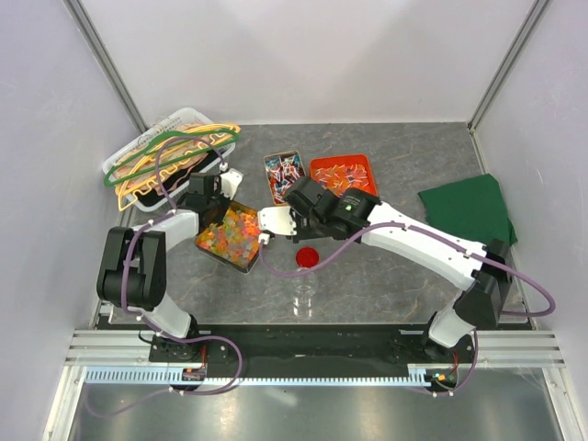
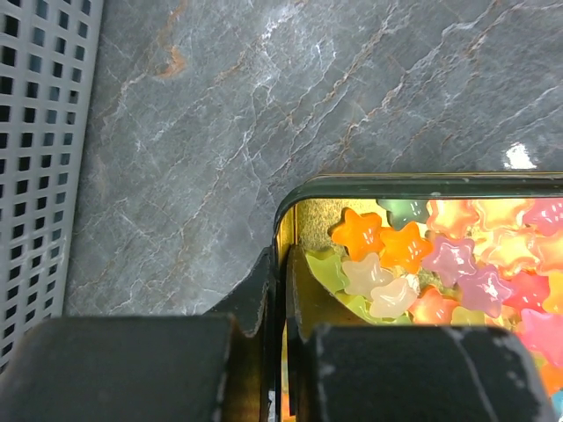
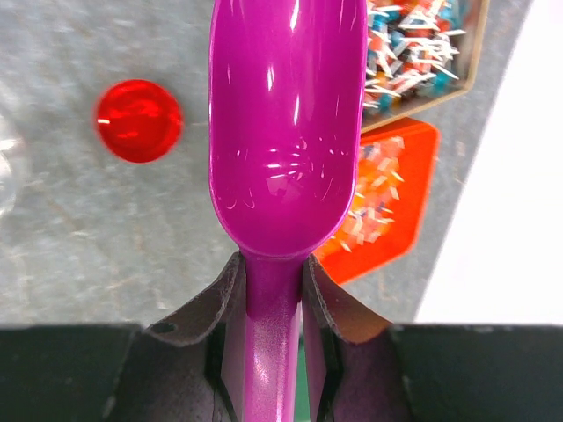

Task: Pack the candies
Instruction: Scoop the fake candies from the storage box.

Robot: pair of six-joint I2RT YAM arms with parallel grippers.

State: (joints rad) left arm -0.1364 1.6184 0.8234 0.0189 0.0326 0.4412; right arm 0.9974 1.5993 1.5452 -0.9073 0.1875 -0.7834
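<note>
Left claw (image 2: 281, 286) clenched on tin (image 2: 413, 183) rim. Right claw (image 3: 273, 281) grasping empty scoop (image 3: 286, 132) just beside tin. Best: steady tin, dip scoop shallow into candies (image 2: 396, 251).

Glossy translucent star-shaped candies (image 2: 457, 264) in orange, pink, yellow and green lie heaped in a metal tin (image 2: 422, 179), while red and blue lollipops with white sticks (image 1: 284, 175) fill a second tin (image 1: 281, 154) farther back, beside paler wrapped pieces (image 1: 344, 176) in an orange tray (image 1: 340, 157).
</note>
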